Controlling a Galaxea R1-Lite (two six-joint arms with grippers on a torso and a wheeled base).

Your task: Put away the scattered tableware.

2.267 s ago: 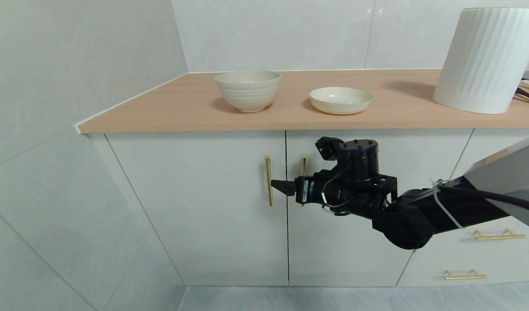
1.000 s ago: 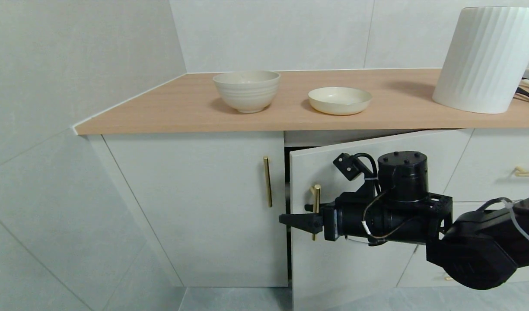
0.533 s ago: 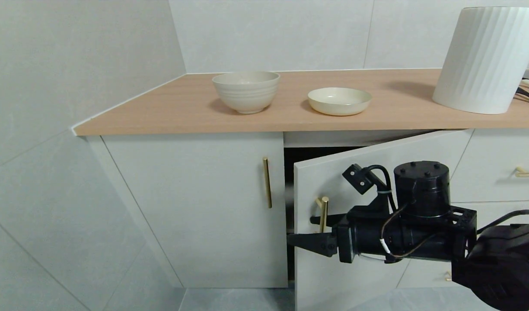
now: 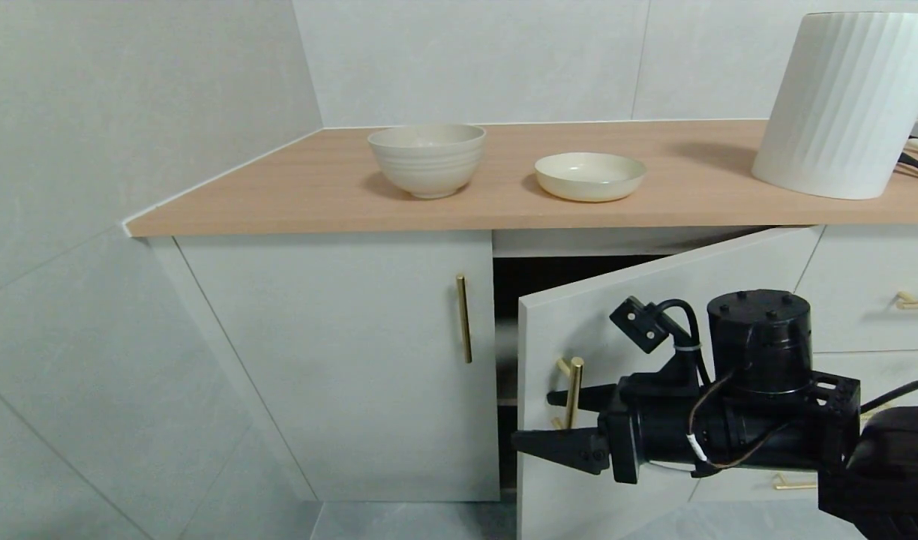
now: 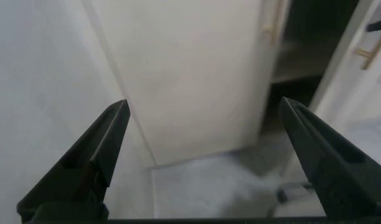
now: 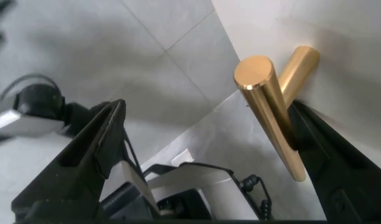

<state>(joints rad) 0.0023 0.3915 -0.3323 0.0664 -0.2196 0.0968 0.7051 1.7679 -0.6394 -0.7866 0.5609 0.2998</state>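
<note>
The bowl (image 4: 427,159) is looking stiff, slick, breakable, probably wanting a rim pinch; right claw (image 4: 535,418) and left claw (image 5: 203,155) are gaping.

Wood tabletop (image 4: 316,195) w/ ribbed bowl (image 4: 427,159) at left, shallow dish (image 4: 590,175) near it on the right. Tall white ribbed container (image 4: 841,105) at far right, well apart.

Matte-black cabled arm (image 4: 729,435), pointed pincer (image 4: 532,418)

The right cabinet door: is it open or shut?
Partly open: the right cabinet door angles outward, dark interior showing beside it, right gripper at its gold handle.
</note>
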